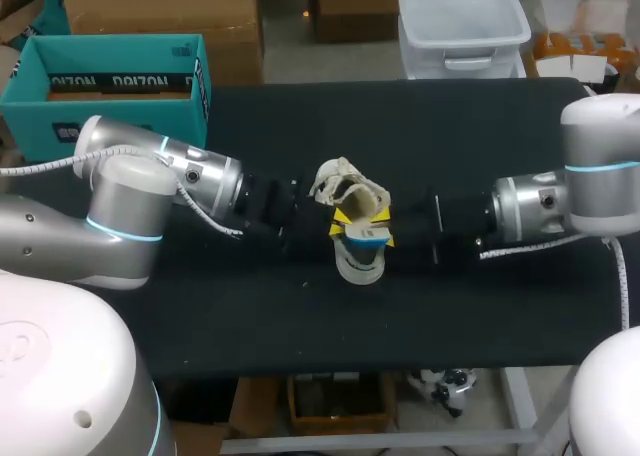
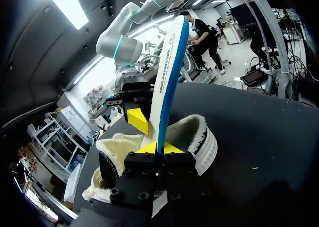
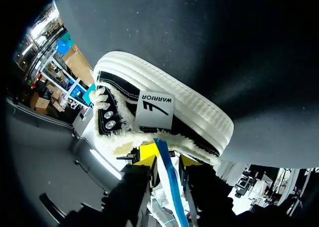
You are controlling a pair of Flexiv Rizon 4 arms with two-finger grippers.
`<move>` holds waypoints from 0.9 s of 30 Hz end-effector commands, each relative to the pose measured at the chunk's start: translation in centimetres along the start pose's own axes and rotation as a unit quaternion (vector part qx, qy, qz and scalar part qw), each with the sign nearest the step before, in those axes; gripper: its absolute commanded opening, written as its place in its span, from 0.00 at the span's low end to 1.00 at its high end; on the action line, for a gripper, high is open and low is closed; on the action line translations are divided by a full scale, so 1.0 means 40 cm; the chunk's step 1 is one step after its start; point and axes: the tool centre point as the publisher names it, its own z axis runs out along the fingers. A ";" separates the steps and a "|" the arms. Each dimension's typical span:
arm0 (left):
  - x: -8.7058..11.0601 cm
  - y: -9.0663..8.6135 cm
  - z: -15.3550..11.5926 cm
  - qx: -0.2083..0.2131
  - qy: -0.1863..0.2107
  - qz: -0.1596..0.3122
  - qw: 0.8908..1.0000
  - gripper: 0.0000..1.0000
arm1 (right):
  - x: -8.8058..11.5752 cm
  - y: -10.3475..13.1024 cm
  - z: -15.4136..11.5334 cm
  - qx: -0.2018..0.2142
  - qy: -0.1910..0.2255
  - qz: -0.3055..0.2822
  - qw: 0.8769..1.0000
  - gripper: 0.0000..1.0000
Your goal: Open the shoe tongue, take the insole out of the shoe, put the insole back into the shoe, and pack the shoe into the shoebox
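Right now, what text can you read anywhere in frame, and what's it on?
"WARRIOR", under a logo mark: on the white tag on the side of the shoe.
"WARRIOR": running lengthwise along the insole, seen in the left wrist view.
White lettering on the teal shoebox, on its inner wall and on one end: too blurred to read reliably.
No other legible print on the table.
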 end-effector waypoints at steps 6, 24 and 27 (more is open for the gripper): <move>0.002 0.005 0.011 0.001 -0.004 -0.001 1.000 0.00 | -0.004 -0.024 -0.006 -0.020 -0.006 -0.003 1.000 0.00; 0.025 -0.102 -0.014 0.032 0.003 0.054 0.998 0.00 | -0.006 -0.001 0.003 -0.024 -0.009 -0.007 1.000 0.00; 0.018 -0.085 -0.005 0.027 0.005 0.049 0.998 0.00 | -0.002 0.007 0.008 -0.025 -0.010 -0.007 1.000 0.00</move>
